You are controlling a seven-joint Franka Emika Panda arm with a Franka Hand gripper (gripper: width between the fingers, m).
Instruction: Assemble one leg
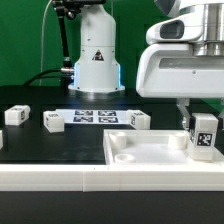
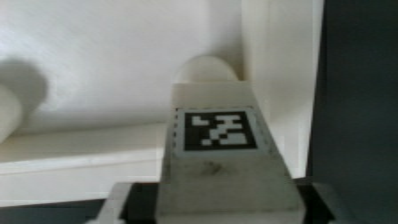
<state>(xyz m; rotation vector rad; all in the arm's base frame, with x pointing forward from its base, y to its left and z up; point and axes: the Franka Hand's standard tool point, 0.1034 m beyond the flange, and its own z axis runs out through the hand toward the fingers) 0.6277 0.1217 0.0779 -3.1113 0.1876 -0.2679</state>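
Note:
My gripper point(image 1: 203, 140) is shut on a leg point(image 1: 204, 136), a small white block with a black-and-white tag. It holds the leg upright over the near right corner of the large white tray-like panel point(image 1: 150, 160), at the exterior view's right. In the wrist view the held leg point(image 2: 217, 140) fills the middle, its tip next to the panel's raised rim point(image 2: 276, 60), with the dark fingers point(image 2: 143, 200) on both sides of it. Four more legs lie on the black table: one at the far left point(image 1: 15, 116), two beside it point(image 1: 52, 121), one behind the panel point(image 1: 139, 119).
The marker board point(image 1: 95, 116) lies flat at the back middle. A white robot base point(image 1: 95, 55) stands behind it against a green backdrop. A round corner socket point(image 2: 9, 105) of the panel shows in the wrist view.

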